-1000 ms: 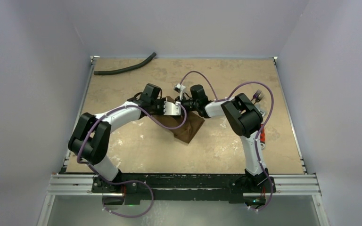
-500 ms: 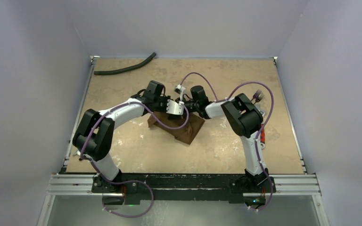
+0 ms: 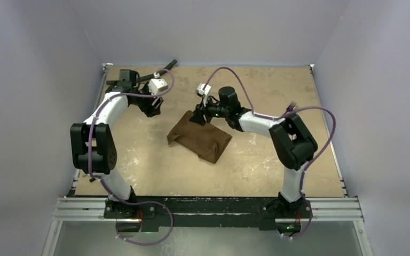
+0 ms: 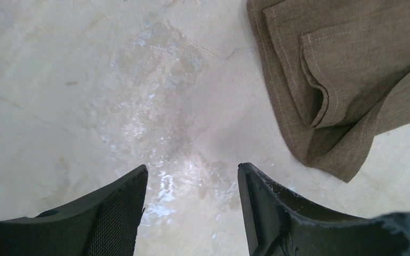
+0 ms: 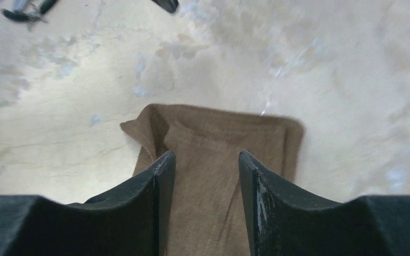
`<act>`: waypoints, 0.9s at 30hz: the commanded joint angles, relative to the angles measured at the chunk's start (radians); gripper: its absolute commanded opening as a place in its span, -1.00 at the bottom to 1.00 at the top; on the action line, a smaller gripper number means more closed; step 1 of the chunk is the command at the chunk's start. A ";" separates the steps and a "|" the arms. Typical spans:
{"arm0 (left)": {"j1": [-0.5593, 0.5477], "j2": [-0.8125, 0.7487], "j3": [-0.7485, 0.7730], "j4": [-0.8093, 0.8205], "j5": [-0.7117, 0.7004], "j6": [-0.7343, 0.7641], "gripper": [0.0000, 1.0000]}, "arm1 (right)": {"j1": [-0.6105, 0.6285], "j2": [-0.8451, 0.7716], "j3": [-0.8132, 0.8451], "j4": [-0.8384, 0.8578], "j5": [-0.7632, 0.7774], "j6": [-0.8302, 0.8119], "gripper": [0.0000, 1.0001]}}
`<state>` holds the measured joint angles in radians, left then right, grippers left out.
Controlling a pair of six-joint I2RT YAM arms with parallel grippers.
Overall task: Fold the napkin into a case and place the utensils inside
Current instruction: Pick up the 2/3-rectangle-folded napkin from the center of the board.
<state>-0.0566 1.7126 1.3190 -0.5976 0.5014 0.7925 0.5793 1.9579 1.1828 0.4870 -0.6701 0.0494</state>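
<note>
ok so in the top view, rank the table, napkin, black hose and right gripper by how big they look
1. table
2. napkin
3. black hose, unsure: the left arm hides part of it
4. right gripper, smallest, though it may sit nearer the camera

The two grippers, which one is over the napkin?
The right gripper: the brown napkin shows between its open fingers, while the left gripper hangs over bare table beside it.

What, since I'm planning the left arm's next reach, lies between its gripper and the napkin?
Only bare tabletop, in the left wrist view, between left gripper and napkin.
</note>
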 commanded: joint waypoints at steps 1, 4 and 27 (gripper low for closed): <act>0.029 0.086 0.043 -0.010 0.196 -0.238 0.23 | 0.120 -0.143 -0.034 -0.065 0.262 -0.401 0.05; 0.000 0.173 0.092 0.065 0.228 -0.307 0.23 | 0.212 -0.154 -0.037 -0.099 0.412 -0.521 0.05; -0.191 0.416 0.188 0.126 0.165 -0.185 0.10 | 0.506 0.021 -0.074 0.059 0.780 -0.953 0.06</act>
<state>-0.2501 2.1189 1.5024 -0.4732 0.6708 0.5655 1.0718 1.9659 1.0790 0.4767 0.0460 -0.8040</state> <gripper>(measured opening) 0.560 0.526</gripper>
